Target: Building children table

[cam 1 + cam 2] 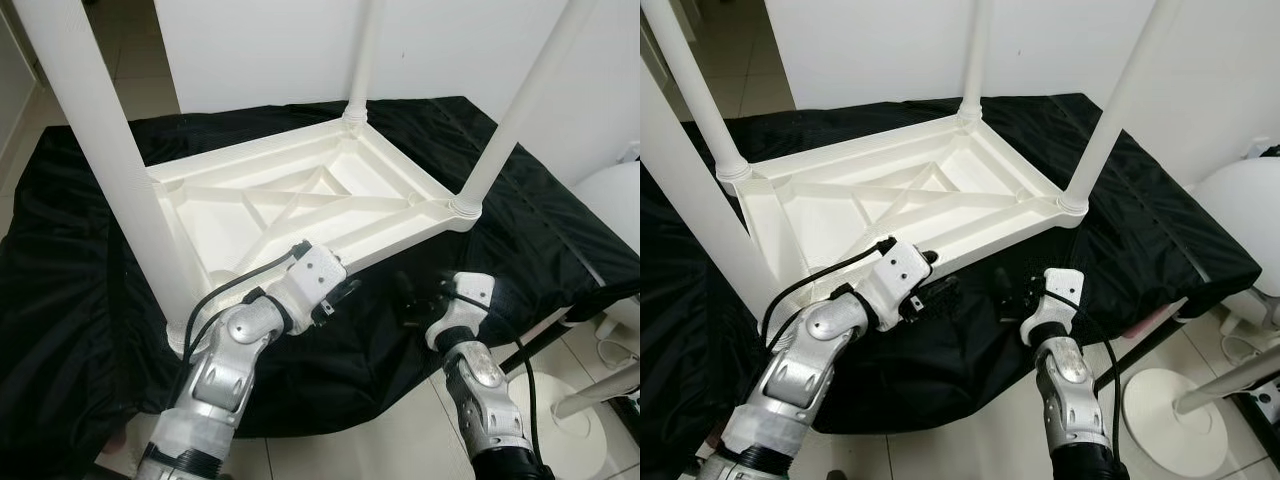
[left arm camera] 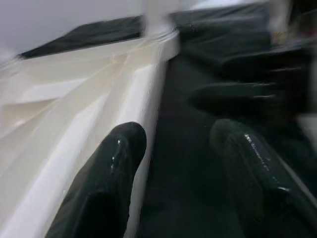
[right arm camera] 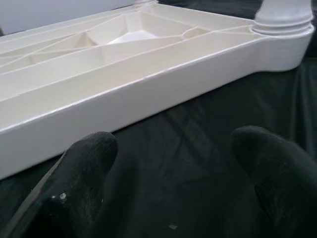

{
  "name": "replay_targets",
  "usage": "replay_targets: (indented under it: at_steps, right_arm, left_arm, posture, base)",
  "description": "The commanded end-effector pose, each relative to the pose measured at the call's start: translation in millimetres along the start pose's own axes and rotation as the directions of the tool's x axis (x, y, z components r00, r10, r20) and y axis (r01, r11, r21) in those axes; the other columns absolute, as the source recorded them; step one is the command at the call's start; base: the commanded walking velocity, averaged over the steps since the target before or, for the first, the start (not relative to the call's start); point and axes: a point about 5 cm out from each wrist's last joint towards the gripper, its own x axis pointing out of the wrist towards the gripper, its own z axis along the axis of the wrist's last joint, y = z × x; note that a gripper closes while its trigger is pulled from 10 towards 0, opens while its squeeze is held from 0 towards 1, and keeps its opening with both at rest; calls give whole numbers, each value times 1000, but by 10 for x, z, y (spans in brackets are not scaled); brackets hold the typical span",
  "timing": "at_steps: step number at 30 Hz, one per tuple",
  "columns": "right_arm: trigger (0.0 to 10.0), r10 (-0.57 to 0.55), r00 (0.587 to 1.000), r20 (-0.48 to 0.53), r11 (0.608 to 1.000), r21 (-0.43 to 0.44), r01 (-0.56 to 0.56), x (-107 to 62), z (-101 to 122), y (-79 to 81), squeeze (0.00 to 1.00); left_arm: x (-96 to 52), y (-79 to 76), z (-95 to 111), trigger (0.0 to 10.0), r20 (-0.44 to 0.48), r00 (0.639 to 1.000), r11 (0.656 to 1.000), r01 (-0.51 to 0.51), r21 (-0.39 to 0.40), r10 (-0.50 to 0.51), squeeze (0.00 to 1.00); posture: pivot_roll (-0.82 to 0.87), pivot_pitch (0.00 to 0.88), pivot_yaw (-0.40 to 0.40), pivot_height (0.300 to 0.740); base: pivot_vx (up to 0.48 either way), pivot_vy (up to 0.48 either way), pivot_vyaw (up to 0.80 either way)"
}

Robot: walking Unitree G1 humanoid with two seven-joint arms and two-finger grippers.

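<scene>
No readable text, label, brand or number shows on anything.

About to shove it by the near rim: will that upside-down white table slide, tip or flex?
The table looks like stiff ribbed plastic, so little flex. It is probably light and may slide, dragging the black cloth into folds. With four legs up and a wide top down, tipping seems unlikely. Both hands, left hand and right hand, are open.

Home room; tiled floor (image 1: 130, 60); white wall (image 1: 450, 50); black-draped table (image 1: 80, 300)
</scene>
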Motion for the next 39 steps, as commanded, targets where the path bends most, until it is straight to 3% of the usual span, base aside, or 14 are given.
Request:
replay_targets:
  at_steps: [1, 3, 5, 7, 11, 15, 25, 27, 28, 29, 34, 36, 38, 39]
  right_arm:
    - [10000, -38, 999, -16, 999, 2, 38, 53, -43, -11, 0]
    - [10000, -71, 997, -32, 997, -4, 71, 137, -50, -29, 0]
    - [10000, -84, 996, -40, 996, -12, 83, 167, -53, -42, 0]
    - [10000, -106, 993, -56, 994, -26, 105, 243, -51, -64, 0]
    - [10000, -138, 988, -76, 990, -48, 135, 366, -19, -76, 0]
    - [10000, -145, 988, -55, 987, -82, 140, 515, 87, -50, 0]
    - [10000, -165, 985, -59, 984, -83, 159, 734, 201, -1, 0]
    - [10000, -164, 984, -70, 985, -68, 160, 805, 241, 41, 0]
    - [10000, -164, 984, -70, 985, -68, 160, 805, 241, 41, 0]
    - [10000, -174, 982, -72, 983, -70, 169, 829, 254, 41, 0]
    - [10000, -189, 979, -72, 981, -69, 184, 839, 255, 14, 0]
    - [10000, -207, 976, -71, 977, -71, 202, 857, 268, -29, 0]
    - [10000, -208, 976, -70, 976, -74, 203, 859, 272, -36, 0]
    - [10000, -212, 975, -70, 976, -72, 207, 867, 280, -47, 0]
  left_arm:
    - [-111, -30, 64, 10000, 37, 994, 994, 104, -46, -102, 0]
    - [-280, -44, 90, 10000, 29, 978, 974, 209, -85, -208, 0]
    - [-345, -51, 102, 10000, 22, 970, 966, 242, -85, -241, 0]
    - [-514, -53, 117, 10000, 2, 952, 948, 304, -98, -305, 0]
    - [-698, -2, 87, 10000, -58, 939, 937, 330, -114, -338, 0]
    - [-865, 62, 77, 10000, -151, 923, 935, 349, -59, -354, 0]
    - [-1085, 220, 188, 10000, -229, 922, 949, 315, -25, -312, 0]
    - [-1247, 292, 223, 10000, -271, 924, 962, 271, -31, -269, 0]
    - [-1247, 292, 223, 10000, -271, 924, 962, 271, -31, -269, 0]
    - [-1378, 339, 239, 10000, -292, 927, 971, 235, -44, -237, 0]
    - [-1494, 396, 243, 10000, -306, 932, 981, 187, -54, -194, 0]
    - [-1684, 490, 255, 10000, -332, 936, 993, 104, -56, -116, 0]
    - [-1730, 518, 259, 10000, -335, 938, 996, 80, -50, -92, 0]
    - [-1881, 601, 241, 10000, -362, 931, 998, 27, -52, -44, 0]
  posture:
    - [-50, 57, -13, 740]
    - [-43, 55, -15, 740]
    - [-40, 55, -16, 740]
    - [-30, 55, -19, 740]
    - [-24, 54, -21, 740]
    - [-6, 54, -28, 740]
    - [32, 56, -38, 740]
    - [52, 60, -44, 740]
    - [52, 60, -44, 740]
    - [58, 61, -46, 740]
    - [67, 62, -48, 740]
    - [68, 65, -48, 740]
    - [68, 65, -48, 740]
    - [73, 63, -47, 740]
  base:
    - [0, 0, 0]
    - [0, 0, 0]
    - [0, 0, 0]
    - [0, 0, 0]
    - [0, 0, 0]
    - [0, 0, 0]
    - [0, 0, 0]
    - [0, 0, 0]
    - [0, 0, 0]
    - [0, 0, 0]
    - [0, 0, 0]
    - [0, 0, 0]
    - [0, 0, 0]
    - [0, 0, 0]
